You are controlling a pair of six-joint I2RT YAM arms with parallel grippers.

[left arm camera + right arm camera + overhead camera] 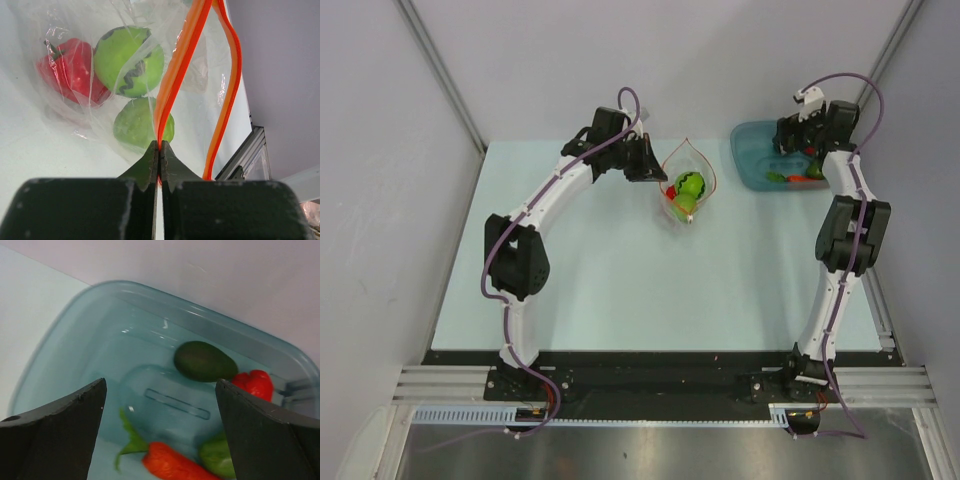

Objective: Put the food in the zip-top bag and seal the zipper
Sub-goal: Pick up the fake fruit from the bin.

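The clear zip-top bag lies at mid-table with its mouth held open. Inside it are a striped green ball, a second green ball and a red pepper. My left gripper is shut on the near strip of the orange-red zipper; the far strip bows away to the right. My right gripper is open above the teal tray, which holds a dark green piece, a red piece, a carrot with a green top and a green piece.
The teal tray sits at the far right corner of the pale table. The table's metal edge rail shows behind the bag in the left wrist view. Grey walls close the back and both sides.
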